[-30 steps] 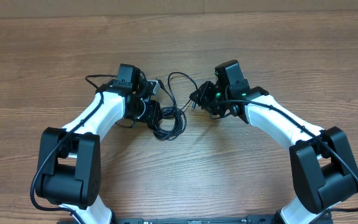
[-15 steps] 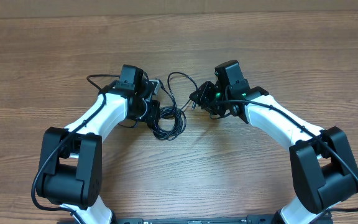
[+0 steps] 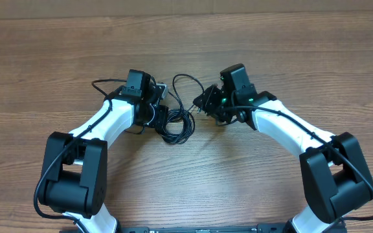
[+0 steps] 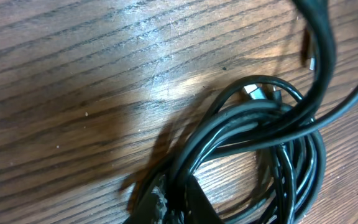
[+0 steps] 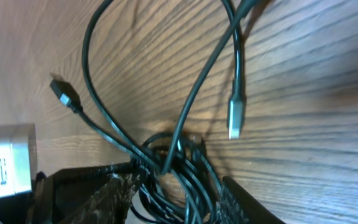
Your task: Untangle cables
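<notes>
**A:** Overhead view first: where do the cables [image 3: 177, 124] lie on the surface [image 3: 290, 58]?

**B:** They are coiled mid-surface between both arms, with a loose loop [image 3: 185, 80] running off toward 12 o'clock. The left arm is nearer. The coil sits right at its tip, and at about 8 o'clock from the right one.

**A:** And the fingers?

**B:** The left fingers [image 4: 173, 202] are pinched together on the coil's strands, which fan out toward 1 o'clock in the wrist view. The right fingers [image 5: 114, 193] stand partly apart with the coil just ahead between them and nothing gripped. A silver-tipped plug [image 5: 235, 118] lies free beyond.

**A:** What has changed from a second ago?

**B:** The left fingers have closed and edged in. The right ones have widened and nudged toward 9 o'clock. I judge the left now anchors while the right picks a strand.
</notes>
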Motion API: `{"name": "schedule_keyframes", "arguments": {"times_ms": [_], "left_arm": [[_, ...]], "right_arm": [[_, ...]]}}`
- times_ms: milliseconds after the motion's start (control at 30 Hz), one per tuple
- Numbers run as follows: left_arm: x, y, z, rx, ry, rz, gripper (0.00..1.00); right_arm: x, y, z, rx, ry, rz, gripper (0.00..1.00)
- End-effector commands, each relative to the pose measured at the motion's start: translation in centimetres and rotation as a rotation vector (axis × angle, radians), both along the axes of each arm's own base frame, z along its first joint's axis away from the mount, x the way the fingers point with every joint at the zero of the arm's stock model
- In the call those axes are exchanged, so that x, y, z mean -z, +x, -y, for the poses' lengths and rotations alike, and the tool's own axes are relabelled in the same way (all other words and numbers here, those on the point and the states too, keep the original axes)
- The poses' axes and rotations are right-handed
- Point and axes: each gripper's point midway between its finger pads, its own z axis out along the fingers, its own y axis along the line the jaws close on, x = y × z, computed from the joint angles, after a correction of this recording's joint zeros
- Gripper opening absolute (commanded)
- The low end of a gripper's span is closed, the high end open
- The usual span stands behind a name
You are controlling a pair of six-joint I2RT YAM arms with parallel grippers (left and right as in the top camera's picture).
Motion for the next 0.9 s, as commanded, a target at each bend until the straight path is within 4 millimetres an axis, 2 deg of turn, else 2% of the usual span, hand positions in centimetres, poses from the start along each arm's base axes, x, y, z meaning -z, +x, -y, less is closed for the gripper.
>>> {"name": "schedule_keyframes", "arguments": {"times_ms": [0,267,467,700,867], "left_arm": [[-0.7,-0.3,0.6,0.018,-0.026,0.011,0.04],[-2.2,-1.7,3.6,0.237,-0.192,0.048,0.04],[-3.1,-2.5,4.8,0.318,-0.274,0.060,0.04],[-3.0,-2.7,4.7,0.315,-0.268,0.051,0.04],[-2.3,-3.2,3.9,0.294,-0.218,0.013,0.04]], "right_arm": [[0.3,-0.3,-0.6,-0.004,-0.032,0.018,0.46],[0.6,-0.3,-1.2,0.004,-0.102,0.068,0.56],[0.7,-0.1,-1.0,0.018,-0.128,0.083,0.57],[0.9,-0.4,-0.8,0.016,-0.135,0.069,0.61],[0.9,-0.9,-1.6,-0.005,-0.132,0.071,0.65]]}}
